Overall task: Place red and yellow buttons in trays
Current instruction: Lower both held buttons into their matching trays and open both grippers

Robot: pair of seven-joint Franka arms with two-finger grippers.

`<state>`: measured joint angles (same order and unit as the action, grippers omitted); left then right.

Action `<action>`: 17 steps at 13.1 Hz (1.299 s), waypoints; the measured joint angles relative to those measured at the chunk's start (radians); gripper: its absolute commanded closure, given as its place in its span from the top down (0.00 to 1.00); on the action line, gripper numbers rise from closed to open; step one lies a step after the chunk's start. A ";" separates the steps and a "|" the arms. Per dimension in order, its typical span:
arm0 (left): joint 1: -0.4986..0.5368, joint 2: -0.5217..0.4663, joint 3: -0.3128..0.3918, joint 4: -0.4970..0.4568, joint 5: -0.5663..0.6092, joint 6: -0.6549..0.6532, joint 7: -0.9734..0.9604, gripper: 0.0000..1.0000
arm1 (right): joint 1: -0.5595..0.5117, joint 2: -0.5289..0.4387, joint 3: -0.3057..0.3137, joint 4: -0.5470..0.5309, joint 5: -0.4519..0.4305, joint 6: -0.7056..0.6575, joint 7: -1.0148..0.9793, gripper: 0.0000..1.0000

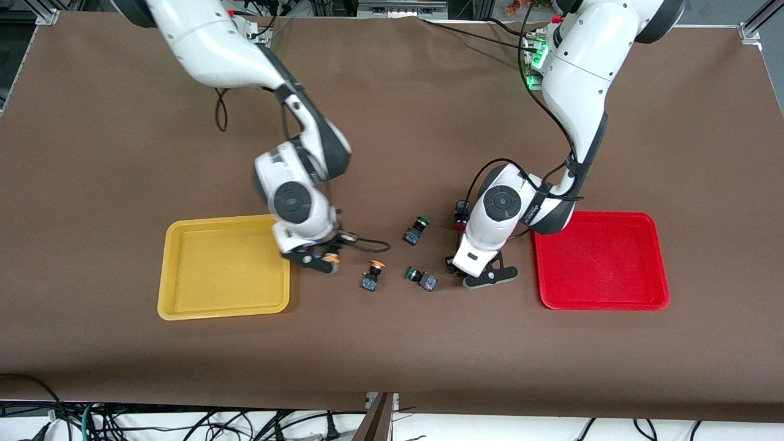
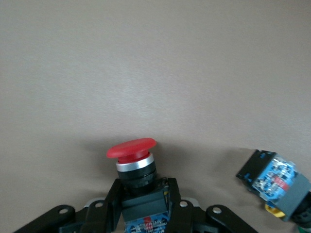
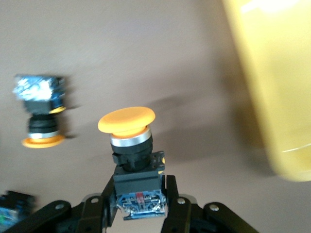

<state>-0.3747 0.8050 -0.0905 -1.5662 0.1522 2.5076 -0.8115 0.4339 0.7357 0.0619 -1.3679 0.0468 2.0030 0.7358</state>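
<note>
My right gripper is shut on a yellow-capped button, held just above the table beside the yellow tray's edge nearest the table's middle. In the right wrist view the button sits between my gripper's jaws, with the tray close by. My left gripper is low beside the red tray, shut on a red-capped button that only shows in the left wrist view, between the jaws of my gripper. A second yellow button and a second red button lie on the table.
Two green-capped switches lie between the two grippers. One of them shows close to my left gripper. The loose yellow button lies near my right gripper. Both trays hold nothing.
</note>
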 measured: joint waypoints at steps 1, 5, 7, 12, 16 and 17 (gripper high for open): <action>0.005 -0.008 0.004 0.012 0.000 -0.038 0.004 0.16 | -0.053 -0.023 -0.003 0.000 0.000 -0.064 -0.096 0.00; 0.064 -0.083 0.015 0.076 0.002 -0.298 0.112 0.17 | -0.232 -0.031 -0.067 -0.030 -0.007 -0.162 -0.467 0.00; 0.118 -0.128 0.021 0.081 0.003 -0.428 0.246 0.18 | -0.299 -0.013 -0.102 -0.054 -0.007 -0.157 -0.601 0.00; 0.263 -0.168 0.028 0.053 0.005 -0.522 0.602 0.17 | -0.389 0.021 -0.104 -0.122 -0.007 -0.088 -0.689 0.52; 0.267 -0.180 0.025 -0.101 0.024 -0.443 0.624 0.19 | -0.391 0.015 -0.100 -0.144 -0.007 -0.045 -0.689 1.00; 0.270 -0.185 0.026 -0.157 0.035 -0.368 0.624 0.47 | -0.385 0.003 -0.093 -0.128 -0.007 -0.046 -0.689 1.00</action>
<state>-0.1049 0.6201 -0.0646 -1.7228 0.1869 2.1400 -0.1880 0.0484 0.7382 -0.0308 -1.4964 0.0398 1.9568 0.0473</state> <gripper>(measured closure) 0.595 0.216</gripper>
